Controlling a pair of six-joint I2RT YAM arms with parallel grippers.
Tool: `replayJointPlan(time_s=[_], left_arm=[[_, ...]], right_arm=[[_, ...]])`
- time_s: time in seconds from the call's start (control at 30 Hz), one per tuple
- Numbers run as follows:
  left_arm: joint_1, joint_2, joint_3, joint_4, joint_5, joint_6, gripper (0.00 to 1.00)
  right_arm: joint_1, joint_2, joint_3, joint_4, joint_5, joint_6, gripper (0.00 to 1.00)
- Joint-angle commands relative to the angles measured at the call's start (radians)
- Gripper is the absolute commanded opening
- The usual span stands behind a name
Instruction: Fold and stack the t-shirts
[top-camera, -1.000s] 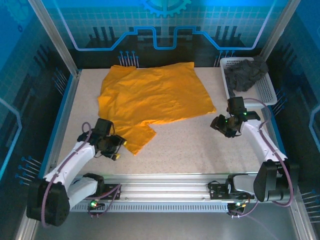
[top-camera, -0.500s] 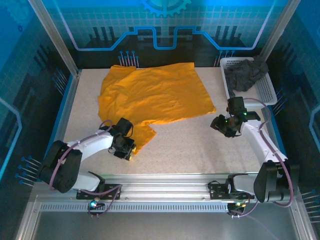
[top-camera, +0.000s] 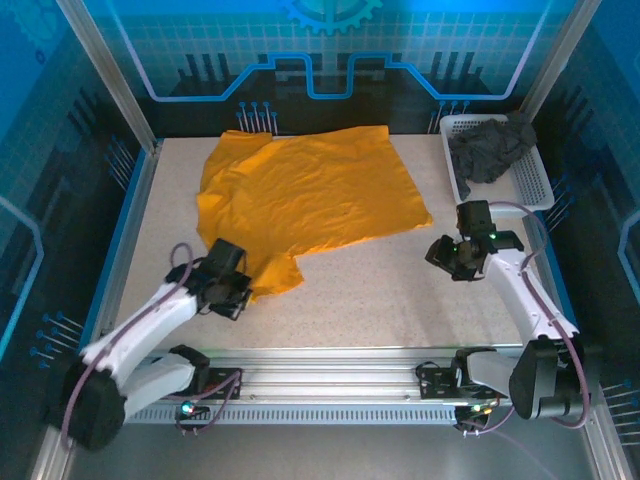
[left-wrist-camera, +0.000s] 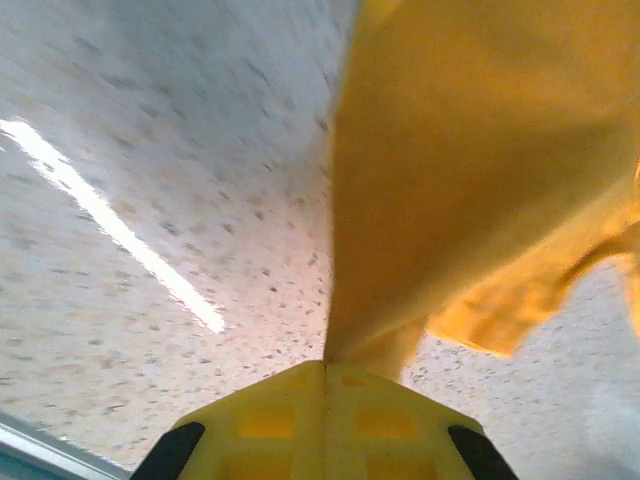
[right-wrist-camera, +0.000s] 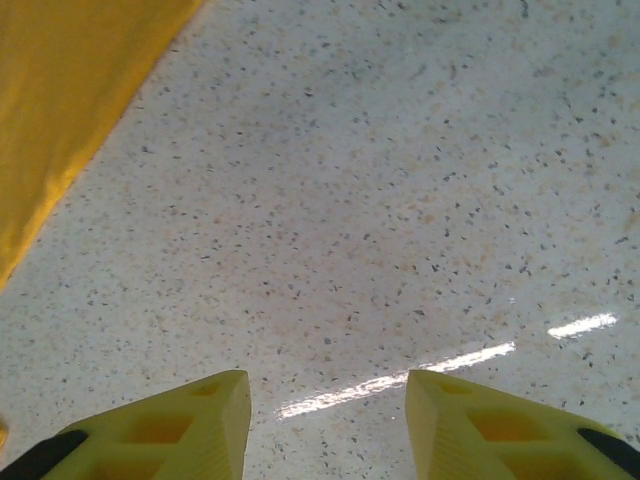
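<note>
Now that it has clamped shut on the near corner, apparently to start a fold, the left tool (top-camera: 240, 293) grips the orange t-shirt (top-camera: 310, 195) spread on the counter (top-camera: 380, 295); a second ago it stood open. The right tool (top-camera: 455, 255) hovers half-open and empty; beyond, the grey t-shirt (top-camera: 492, 148) lies in the basket (top-camera: 538, 185).

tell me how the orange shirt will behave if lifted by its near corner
Probably floppy: the shirt lies flat with soft wrinkles, and the cloth pinched in the left hand bunches. Likely to drape and trail, not hold shape. It looks thin and light, so most may drag across the table at first.
</note>
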Motion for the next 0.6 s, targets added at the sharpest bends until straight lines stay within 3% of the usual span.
replayJointPlan(time_s=[0.0,0.17,0.43,0.57], left_arm=[[0.105,-0.167,-0.079,-0.227,-0.048,0.064,0.0],[0.247,-0.254,-0.123,-0.25,-0.009,0.131,0.0],[0.259,-0.155,-0.071,-0.172,-0.008,0.174,0.0],[0.259,-0.139,-0.052,-0.155,-0.01,0.178,0.0]], right_arm=[[0.001,0.032,-0.01,0.016,0.016,0.026,0.48],[0.002,0.143,-0.012,0.117,-0.017,0.051,0.49],[0.031,0.315,0.044,0.179,-0.043,0.075,0.4],[0.073,0.331,0.02,0.191,-0.046,0.114,0.39]])
